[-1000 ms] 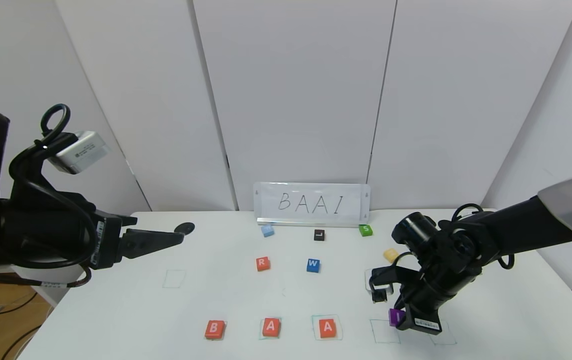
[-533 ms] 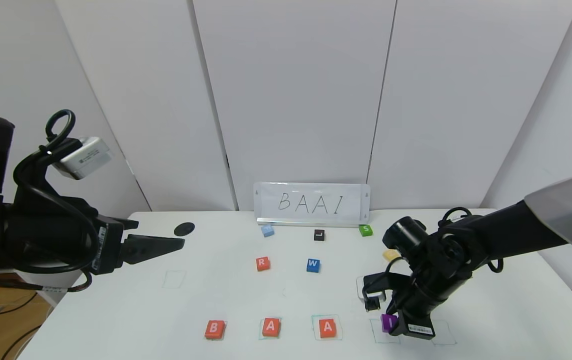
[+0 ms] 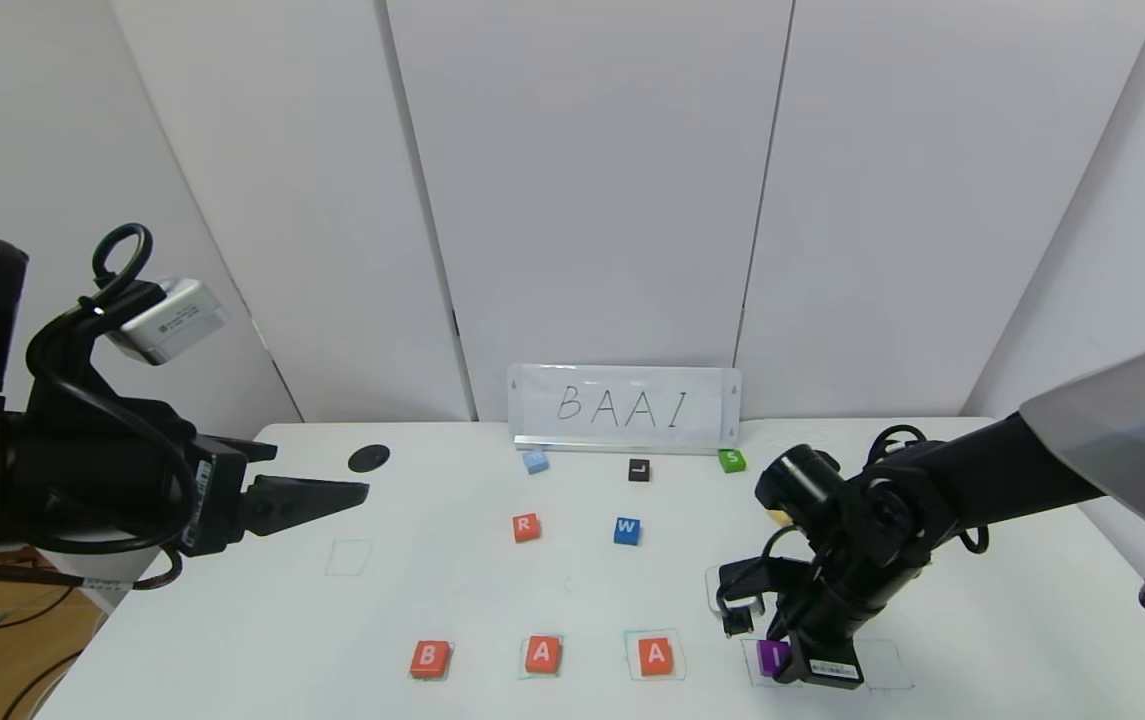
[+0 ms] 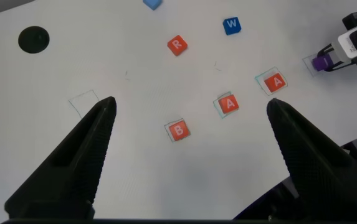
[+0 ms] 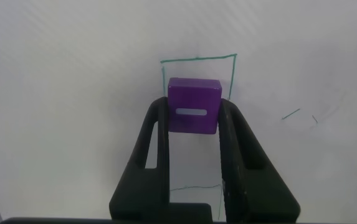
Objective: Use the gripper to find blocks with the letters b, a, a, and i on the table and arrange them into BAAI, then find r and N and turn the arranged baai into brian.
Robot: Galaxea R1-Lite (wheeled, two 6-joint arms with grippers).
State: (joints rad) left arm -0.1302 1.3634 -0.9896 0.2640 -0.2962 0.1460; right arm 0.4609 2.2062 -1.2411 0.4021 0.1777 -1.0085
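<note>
**The I is almost in its square; BAAI is nearly complete**

On the white worktop (image 3: 262,620) three orange-red blocks already lie in a row near the front edge: the B (image 3: 429,659), the first A (image 3: 542,654) and the second A (image 3: 654,656). Both A blocks sit inside green squares. The right gripper (image 3: 777,662) is clamped on the purple I block (image 5: 194,104) and holds it over the next green square (image 5: 197,121), just beside the second A. In the right wrist view the block is between the two fingers, partly within the green outline (whether it already touches the worktop, I cannot tell).

The left gripper (image 4: 187,146) hangs above the left part of the worktop with its fingers wide apart, holding nothing.

So the first word appears to need only the release of the I. The second part seems not yet begun: the R block (image 3: 526,527) lies untouched in the middle of the worktop, near the blue W block (image 3: 627,530). An N block I cannot identify for sure among the small blocks in front of the BAAI sign (image 3: 624,406).
</note>
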